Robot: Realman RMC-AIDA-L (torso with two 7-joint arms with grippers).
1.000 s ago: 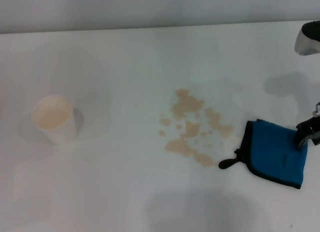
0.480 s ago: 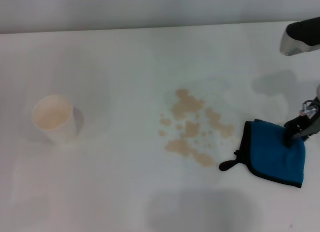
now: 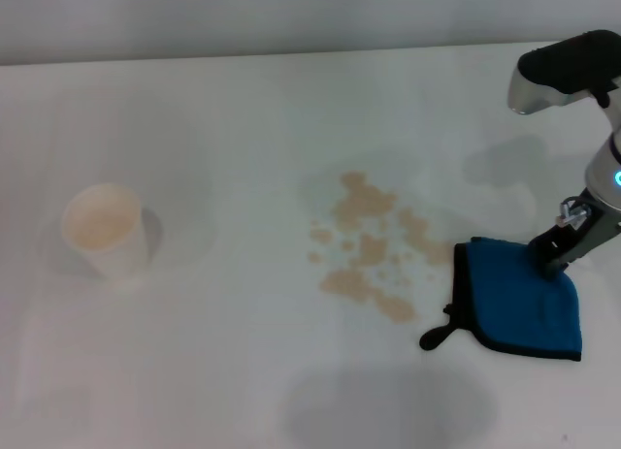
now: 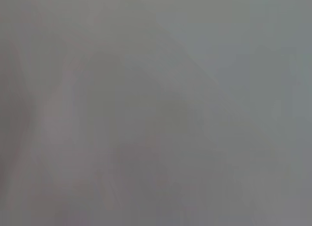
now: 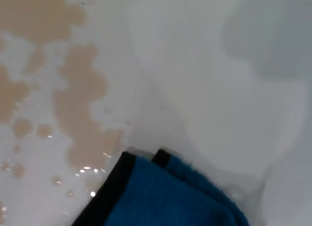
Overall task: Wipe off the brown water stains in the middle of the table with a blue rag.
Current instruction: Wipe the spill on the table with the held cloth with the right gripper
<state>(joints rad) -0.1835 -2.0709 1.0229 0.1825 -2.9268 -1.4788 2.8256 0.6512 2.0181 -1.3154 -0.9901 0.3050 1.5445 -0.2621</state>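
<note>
The blue rag (image 3: 514, 299) lies flat on the white table (image 3: 243, 129) at the right, its black loop tab (image 3: 434, 337) pointing toward me. The rag's left edge sits just right of the brown water stains (image 3: 374, 245), a cluster of tan blotches in the middle. My right gripper (image 3: 551, 263) is down on the rag's far right corner and closing on it. The right wrist view shows the rag's black-edged corner (image 5: 165, 196) next to the stains (image 5: 80, 104). The left gripper is out of view; its wrist view shows only plain grey.
A white paper cup (image 3: 105, 229) stands at the left of the table, far from the stains. The table's far edge runs along the top of the head view.
My right arm has moved left, dragging the blue rag with it toward the stains. The stains and the cup have not moved.
</note>
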